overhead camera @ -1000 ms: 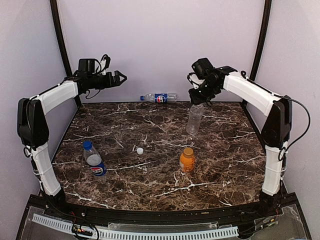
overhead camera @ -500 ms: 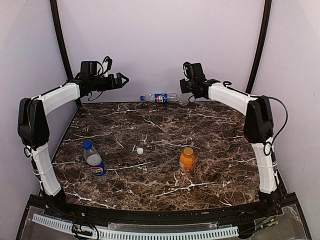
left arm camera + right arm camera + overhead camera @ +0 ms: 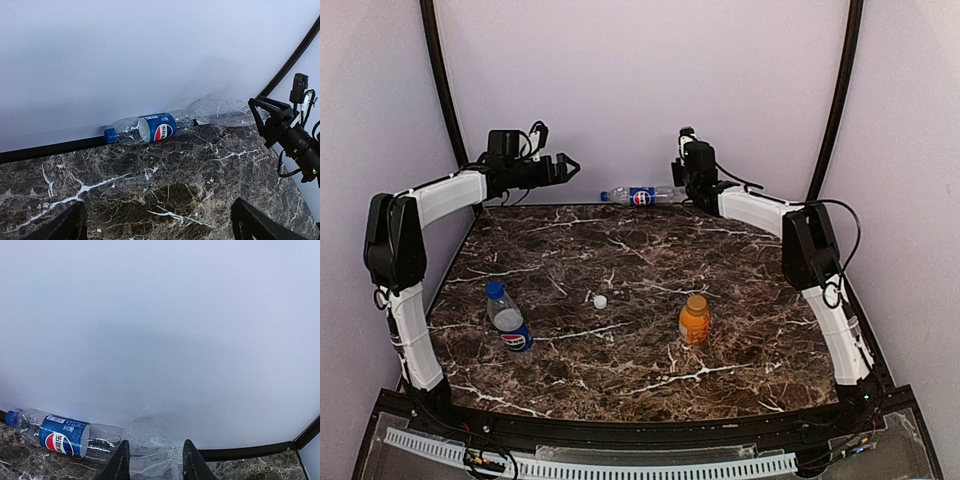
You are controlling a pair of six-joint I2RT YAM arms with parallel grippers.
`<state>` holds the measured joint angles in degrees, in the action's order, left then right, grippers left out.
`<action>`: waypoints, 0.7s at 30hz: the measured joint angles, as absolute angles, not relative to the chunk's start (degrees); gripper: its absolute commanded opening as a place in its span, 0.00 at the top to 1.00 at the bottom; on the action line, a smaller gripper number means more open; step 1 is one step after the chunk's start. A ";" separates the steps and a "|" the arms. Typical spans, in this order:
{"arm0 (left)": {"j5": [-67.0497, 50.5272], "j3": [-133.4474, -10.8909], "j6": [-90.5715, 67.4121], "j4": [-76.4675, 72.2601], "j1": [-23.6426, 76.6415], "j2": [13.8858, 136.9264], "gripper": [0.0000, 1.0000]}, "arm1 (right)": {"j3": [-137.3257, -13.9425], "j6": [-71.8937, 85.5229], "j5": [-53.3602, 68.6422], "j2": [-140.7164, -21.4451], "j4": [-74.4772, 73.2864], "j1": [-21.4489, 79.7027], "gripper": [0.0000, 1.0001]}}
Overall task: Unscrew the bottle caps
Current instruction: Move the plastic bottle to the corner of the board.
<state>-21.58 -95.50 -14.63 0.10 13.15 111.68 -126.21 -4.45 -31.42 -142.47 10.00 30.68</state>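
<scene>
4 bottles: one gripped, three free on the marble table point(image 3: 620, 250)
right gripper point(image 3: 155, 444): closed on the clear unlabelled bottle point(image 3: 220, 111), bottle body between the fingers, at the back edge by the wall; whether it rests on the table, can't tell
clear bottle cap end: hidden, can't tell
left gripper point(image 3: 563, 165): jaws spread wide, nothing between them, hovering over the back-left corner, aimed along the back edge
lying Pepsi bottle point(image 3: 150, 129): on its side along the back edge, blue cap point(image 3: 110, 135) on and pointing left, base end just beside the gripped bottle
front-left bottle point(image 3: 510, 325): clear, blue Pepsi label, standing, blue screw cap point(image 3: 495, 290) on, well apart from both grippers
orange bottle point(image 3: 694, 322): short, standing right of centre, orange cap point(image 3: 696, 300) on
white cap point(image 3: 600, 300): loose on the table, between the front-left bottle and the orange bottle, touching neither
</scene>
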 measured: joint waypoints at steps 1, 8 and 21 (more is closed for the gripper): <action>-21.58 -95.50 -14.63 0.08 13.15 111.81 0.01 | -126.56 -4.45 -31.40 -142.74 10.33 30.63 1.00; -21.47 -95.50 -14.57 0.01 13.15 111.96 0.01 | -128.60 -3.68 -31.05 -144.09 10.20 30.61 1.00; -20.95 -95.50 -13.78 -0.01 13.15 111.98 0.01 | -130.23 2.28 -27.99 -146.78 7.84 30.57 1.00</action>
